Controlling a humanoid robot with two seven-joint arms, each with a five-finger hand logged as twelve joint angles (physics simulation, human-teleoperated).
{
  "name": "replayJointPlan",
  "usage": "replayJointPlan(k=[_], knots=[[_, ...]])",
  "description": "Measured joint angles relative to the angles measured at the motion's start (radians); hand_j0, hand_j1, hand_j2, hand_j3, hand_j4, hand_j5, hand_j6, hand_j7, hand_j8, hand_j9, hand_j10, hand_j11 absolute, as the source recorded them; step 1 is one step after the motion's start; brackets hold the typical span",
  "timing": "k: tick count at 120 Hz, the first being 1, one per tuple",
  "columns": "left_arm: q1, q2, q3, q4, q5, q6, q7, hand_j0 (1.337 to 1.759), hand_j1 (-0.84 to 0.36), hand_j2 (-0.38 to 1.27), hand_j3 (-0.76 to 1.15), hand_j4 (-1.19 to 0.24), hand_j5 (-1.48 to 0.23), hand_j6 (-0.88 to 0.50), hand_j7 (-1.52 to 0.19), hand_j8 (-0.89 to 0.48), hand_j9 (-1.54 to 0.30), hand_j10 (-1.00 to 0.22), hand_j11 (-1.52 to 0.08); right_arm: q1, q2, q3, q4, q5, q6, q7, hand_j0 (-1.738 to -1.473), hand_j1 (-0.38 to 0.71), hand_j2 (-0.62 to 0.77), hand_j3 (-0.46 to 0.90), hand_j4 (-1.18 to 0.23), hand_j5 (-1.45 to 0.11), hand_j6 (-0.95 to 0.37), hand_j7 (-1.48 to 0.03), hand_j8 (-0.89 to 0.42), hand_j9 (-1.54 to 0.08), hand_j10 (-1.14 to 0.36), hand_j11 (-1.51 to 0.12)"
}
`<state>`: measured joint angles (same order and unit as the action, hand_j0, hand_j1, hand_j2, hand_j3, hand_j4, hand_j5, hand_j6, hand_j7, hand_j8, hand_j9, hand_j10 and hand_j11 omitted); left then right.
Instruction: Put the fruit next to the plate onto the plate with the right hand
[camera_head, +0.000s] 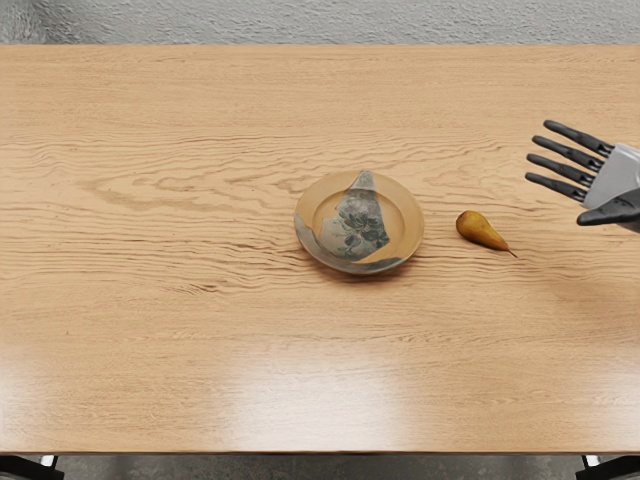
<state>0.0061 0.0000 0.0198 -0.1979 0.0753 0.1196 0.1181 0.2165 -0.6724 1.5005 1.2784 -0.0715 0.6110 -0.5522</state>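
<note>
Head view: looks down at a slant on a wooden counter (200, 350).
Right hand (600, 185): comes in at the picture's right edge, above the counter's right side; only the hand and the start of the wrist show.
Hand state: four dark fingers (560, 152) stretched out and spread apart, pointing to the picture's left, thumb below them; nothing between them.
Fruit (481, 230): lies on the counter ahead of the fingertips and lower in the picture than the hand, apart from it and not touched.
Fruit and plate: the fruit is between the hand and the plate (410, 228), just beside the plate's hand-side rim with bare wood between them, nearer the plate than the hand.
Fruit look: a small pear shape, golden-brown, lying on its side; the broad end faces the plate, the thin pointed end slants toward the picture's lower right.
Plate look: round, tan rim, a grey-blue mottled patch across its middle; it lies beyond the fruit from the hand, well apart from the fingers.
</note>
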Motion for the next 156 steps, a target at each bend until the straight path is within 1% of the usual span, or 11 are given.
replayJointPlan(k=[22,43,50,65,75,85,95,104,117,138,156], knots=[[0.0,0.0,0.0,0.0,0.0,0.0,0.0,1.658,0.34,0.0,0.0,0.0,-0.01,0.0,-0.01,0.0,-0.01,0.0,-0.01,0.009,0.021,-0.005,-0.005,-0.001,0.0,-0.004,-1.658,-0.33,0.0,0.0,-0.02,-0.02,-0.02,-0.02,-0.02,-0.02,-0.02,-0.02],[0.0,0.0,0.0,0.0,0.0,0.0,0.0,1.658,0.34,0.0,0.0,0.0,-0.01,0.0,-0.01,0.0,-0.01,0.0,-0.01,0.09,0.038,-0.082,0.045,-0.078,0.0,-0.004,-1.658,-0.32,0.0,0.0,-0.02,-0.03,-0.02,-0.03,-0.02,-0.03,-0.02,-0.03],[0.0,0.0,0.0,0.0,0.0,0.0,0.0,1.658,0.34,0.0,0.0,0.0,-0.01,0.0,-0.01,0.0,-0.01,0.0,-0.01,0.119,0.041,-0.1,0.086,-0.172,-0.008,-0.002,-1.658,-0.32,0.0,0.0,-0.03,-0.03,-0.02,-0.03,-0.02,-0.03,-0.03,-0.03],[0.0,0.0,0.0,0.0,0.0,0.0,0.0,1.658,0.34,0.0,0.0,0.0,-0.01,0.0,-0.01,0.0,-0.01,0.0,-0.01,0.173,0.043,-0.118,0.215,-0.48,-0.091,-0.002,-1.658,-0.31,-0.01,0.0,-0.03,-0.04,-0.03,-0.04,-0.03,-0.04,-0.03,-0.04],[0.0,0.0,0.0,0.0,0.0,0.0,0.0,1.658,0.34,0.0,0.0,0.0,-0.01,0.0,-0.01,0.0,-0.01,0.0,-0.01,0.196,0.041,-0.13,0.272,-0.641,-0.139,-0.006,-1.658,-0.31,-0.01,0.0,-0.03,-0.04,-0.03,-0.04,-0.03,-0.04,-0.03,-0.04],[0.0,0.0,0.0,0.0,0.0,0.0,0.0,1.658,0.34,0.0,0.0,0.0,-0.01,0.0,-0.01,0.0,-0.01,0.0,-0.01,0.258,0.045,-0.208,0.301,-0.788,-0.185,-0.032,-1.658,-0.31,-0.01,0.0,-0.03,-0.04,-0.03,-0.04,-0.03,-0.04,-0.03,-0.04],[0.0,0.0,0.0,0.0,0.0,0.0,0.0,1.658,0.34,0.0,0.0,0.0,-0.01,0.0,-0.01,0.0,-0.01,0.0,-0.01,0.355,0.041,-0.347,0.313,-0.89,-0.272,-0.047,-1.658,-0.31,-0.01,0.0,-0.04,-0.05,-0.04,-0.05,-0.04,-0.05,-0.04,-0.05],[0.0,0.0,0.0,0.0,0.0,0.0,0.0,1.658,0.34,0.0,0.0,0.0,-0.01,0.0,-0.01,0.0,-0.01,0.0,-0.01,0.406,0.038,-0.443,0.317,-0.965,-0.348,-0.053,-1.658,-0.29,-0.01,0.0,-0.05,-0.07,-0.05,-0.07,-0.05,-0.07,-0.05,-0.07],[0.0,0.0,0.0,0.0,0.0,0.0,0.0,1.658,0.34,0.0,0.0,0.0,-0.01,0.0,-0.01,0.0,-0.01,0.0,-0.01,0.435,0.038,-0.536,0.315,-1.028,-0.413,-0.057,-1.658,-0.28,-0.01,0.0,-0.06,-0.07,-0.06,-0.07,-0.06,-0.07,-0.06,-0.07],[0.0,0.0,0.0,0.0,0.0,0.0,0.0,1.658,0.34,0.0,0.0,0.0,-0.01,0.0,-0.01,0.0,-0.01,0.0,-0.01,0.434,0.05,-0.55,0.302,-1.05,-0.44,-0.058,-1.658,-0.31,-0.01,0.0,-0.04,-0.05,-0.04,-0.05,-0.04,-0.05,-0.04,-0.05],[0.0,0.0,0.0,0.0,0.0,0.0,0.0,1.658,0.34,0.0,0.0,0.0,-0.01,0.0,-0.01,0.0,-0.01,0.0,-0.01,0.528,0.049,-0.681,0.276,-1.064,-0.461,-0.059,-1.658,-0.31,0.0,0.0,-0.03,-0.04,-0.03,-0.04,-0.03,-0.04,-0.03,-0.04]])
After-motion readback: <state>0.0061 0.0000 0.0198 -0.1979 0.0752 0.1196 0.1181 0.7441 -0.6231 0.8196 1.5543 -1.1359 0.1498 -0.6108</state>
